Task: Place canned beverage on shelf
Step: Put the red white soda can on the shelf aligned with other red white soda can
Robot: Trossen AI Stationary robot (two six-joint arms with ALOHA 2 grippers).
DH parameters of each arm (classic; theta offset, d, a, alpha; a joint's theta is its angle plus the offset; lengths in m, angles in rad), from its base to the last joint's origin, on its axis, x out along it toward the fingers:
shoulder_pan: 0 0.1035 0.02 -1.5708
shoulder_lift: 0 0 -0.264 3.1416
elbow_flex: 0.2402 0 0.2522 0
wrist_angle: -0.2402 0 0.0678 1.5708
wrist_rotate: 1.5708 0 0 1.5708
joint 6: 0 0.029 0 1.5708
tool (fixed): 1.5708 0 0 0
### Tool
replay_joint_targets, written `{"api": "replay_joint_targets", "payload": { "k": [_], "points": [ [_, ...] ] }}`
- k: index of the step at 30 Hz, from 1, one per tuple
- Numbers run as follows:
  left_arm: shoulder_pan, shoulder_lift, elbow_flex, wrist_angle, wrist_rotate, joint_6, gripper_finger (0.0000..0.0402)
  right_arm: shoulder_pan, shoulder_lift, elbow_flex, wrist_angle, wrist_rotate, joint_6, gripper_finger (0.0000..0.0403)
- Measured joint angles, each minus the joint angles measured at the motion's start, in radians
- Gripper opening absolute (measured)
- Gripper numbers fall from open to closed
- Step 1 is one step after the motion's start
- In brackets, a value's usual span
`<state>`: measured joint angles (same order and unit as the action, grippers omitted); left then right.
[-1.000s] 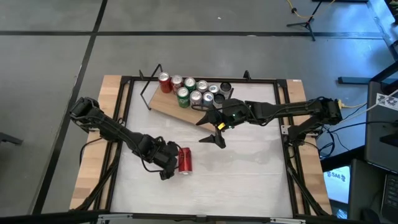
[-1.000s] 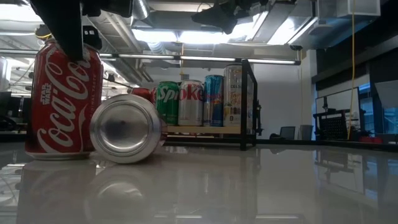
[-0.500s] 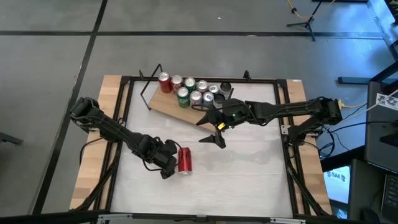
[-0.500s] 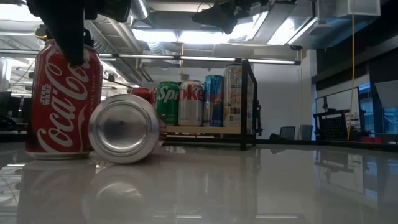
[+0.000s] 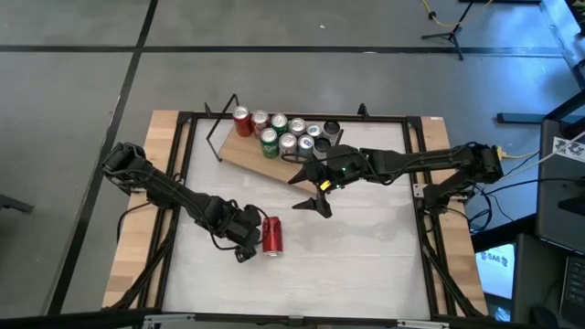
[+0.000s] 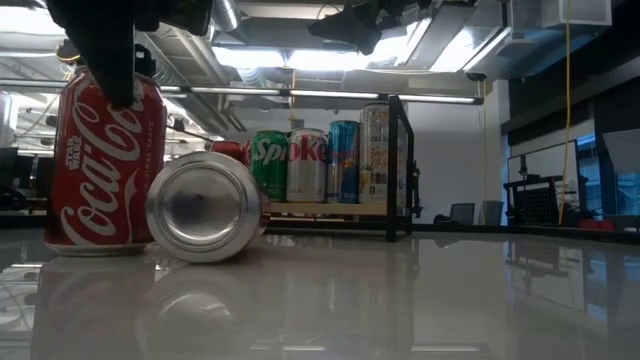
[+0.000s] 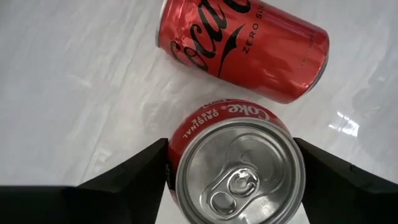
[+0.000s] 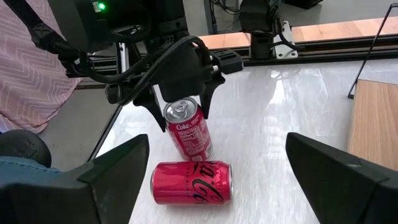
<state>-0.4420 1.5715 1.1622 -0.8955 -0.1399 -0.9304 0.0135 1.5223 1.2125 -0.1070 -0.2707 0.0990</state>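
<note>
Partly done, by the look of it: the shelf (image 5: pixel 260 157), set at an angle along the far edge of the bench (image 5: pixel 366 256), already carries a cluster of upright cans (image 5: pixel 279 133). About eight tops can be counted there in the high view: two red at the far-left end, two green, the rest silver-topped; a dark round object (image 5: pixel 331 128) just beside them cannot be identified. Two red cans are left on the bench, toward the near-left part, touching or nearly touching. One upright can (image 7: pixel 239 165) is straddled by the left gripper (image 7: pixel 231 177), a finger seen on each side of the can; the fingers look close against it, but whether the grip is fully closed cannot be told. The other, a lying can (image 7: pixel 244 42), rests on its side just beside the first. The right gripper (image 5: pixel 315 190) hangs above the middle of the bench, near the shelf's near edge, fingers spread wide and empty. Judged from this, the pick-up is in hand; lift, carry and placing are not yet done, and the lying can would remain after that.
</note>
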Motion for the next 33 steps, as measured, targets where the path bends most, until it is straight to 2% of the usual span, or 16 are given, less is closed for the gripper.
{"api": "replay_joint_targets", "payload": {
  "k": [10,23,33],
  "points": [
    [0.100,-0.028,-0.002,-0.016,0.102,0.287,0.0275,0.000,0.000,0.000,0.000,0.000,0.000,0.0372],
    [0.314,-0.162,-0.002,-0.085,0.100,0.561,0.0275,0.000,0.000,0.000,0.000,0.000,0.000,0.0372],
    [0.513,-0.167,-0.002,-0.100,0.100,0.788,0.0280,0.000,0.000,0.000,0.000,0.000,0.000,0.0372]
  ]
}}
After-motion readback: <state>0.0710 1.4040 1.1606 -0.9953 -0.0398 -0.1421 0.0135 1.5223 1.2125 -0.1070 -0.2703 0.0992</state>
